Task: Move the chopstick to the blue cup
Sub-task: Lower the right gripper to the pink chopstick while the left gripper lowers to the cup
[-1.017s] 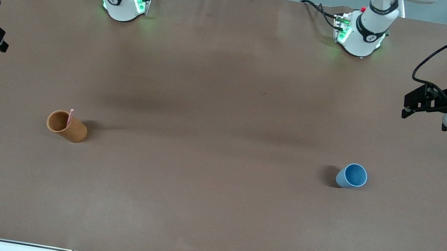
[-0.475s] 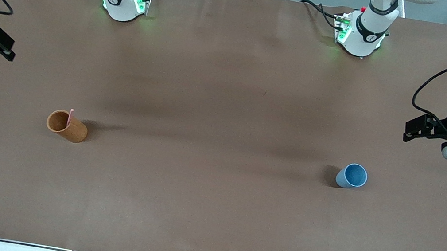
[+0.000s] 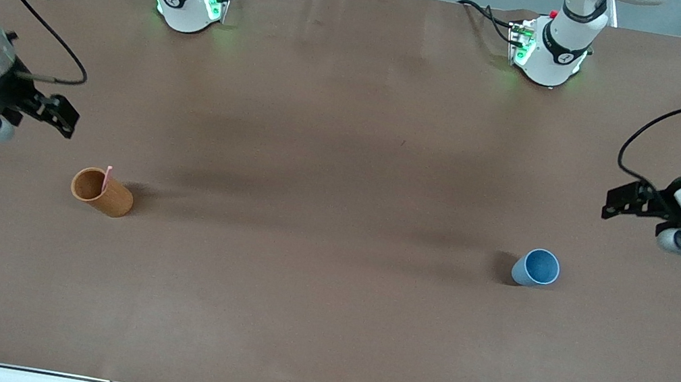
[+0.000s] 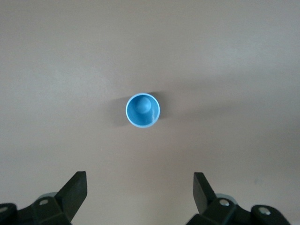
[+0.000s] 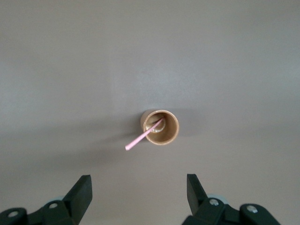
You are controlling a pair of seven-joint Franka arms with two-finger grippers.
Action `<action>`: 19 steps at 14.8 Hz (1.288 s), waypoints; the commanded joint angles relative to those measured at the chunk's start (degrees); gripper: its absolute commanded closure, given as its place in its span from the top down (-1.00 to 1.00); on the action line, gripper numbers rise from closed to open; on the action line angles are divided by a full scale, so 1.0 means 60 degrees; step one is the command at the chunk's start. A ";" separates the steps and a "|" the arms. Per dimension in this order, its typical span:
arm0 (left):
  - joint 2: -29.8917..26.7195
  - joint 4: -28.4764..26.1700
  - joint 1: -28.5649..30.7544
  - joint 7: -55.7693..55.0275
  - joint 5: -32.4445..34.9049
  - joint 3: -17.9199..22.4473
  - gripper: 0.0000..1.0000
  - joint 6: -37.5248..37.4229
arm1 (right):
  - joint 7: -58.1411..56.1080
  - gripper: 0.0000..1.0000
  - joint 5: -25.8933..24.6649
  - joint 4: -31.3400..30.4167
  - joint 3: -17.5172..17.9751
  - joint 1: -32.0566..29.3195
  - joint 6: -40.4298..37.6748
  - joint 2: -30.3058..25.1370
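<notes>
Hovering with its two black fingers [image 5: 84, 187] spread wide and nothing between them, the right gripper [image 3: 55, 114] hangs over bare table just short of the orange-brown cup [image 3: 102, 192]. Out ahead of those fingers stands the cup, upright, and in it leans the chopstick [image 5: 143, 135], its lower end down against the cup's floor and its upper part poking out over the rim at a slant.

That stick looks thin, stiff and very light (likely smooth enough to slide in a loose pinch), so I would judge the free part above the rim the place to take it, fingers closing across its width and lifting along its lean so the cup does not tip.

At the left arm's end, the left gripper [image 3: 618, 208] waits in the air, fingers [image 4: 75, 187] equally wide and empty, with the blue cup [image 3: 536, 268] upright and empty on the table ahead of them, well apart from the orange-brown cup.

No brand, label or writing can be read on either cup, the stick or the brown table [image 3: 320, 318].
</notes>
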 commanded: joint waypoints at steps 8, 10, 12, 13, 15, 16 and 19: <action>0.3221 -0.1385 0.0179 -0.0012 -0.0201 0.0091 1.00 0.4773 | 0.1755 0.57 -0.0763 -0.0728 -0.0005 0.0542 0.0637 0.1246; 0.3105 -0.1884 0.0165 -0.0012 -0.0289 0.0091 1.00 0.5012 | 0.2225 0.46 -0.1628 -0.1517 -0.0005 0.0851 0.1309 0.1231; 0.2987 -0.2062 0.0165 -0.0012 -0.0304 0.0076 1.00 0.5012 | 0.2270 0.38 -0.1734 -0.2076 -0.0005 0.0881 0.2057 0.1173; 0.2987 -0.2062 0.0165 -0.0012 -0.0304 0.0076 1.00 0.5012 | 0.2270 0.31 -0.1792 -0.2252 -0.0005 0.0896 0.2292 0.1144; 0.2987 -0.2048 0.0165 0.0003 -0.0290 0.0076 1.00 0.4997 | 0.2270 0.17 -0.2113 -0.2589 -0.0005 0.0881 0.2630 0.1114; 0.2943 -0.2004 0.0165 0.0075 -0.0290 0.0076 1.00 0.4939 | 0.2270 0.08 -0.2173 -0.2678 -0.0005 0.0881 0.2675 0.1099; 0.2315 -0.2033 0.0209 0.0164 -0.0304 0.0105 1.00 0.4387 | 0.2270 -0.38 -0.2713 -0.2766 -0.0005 0.0867 0.2675 0.1070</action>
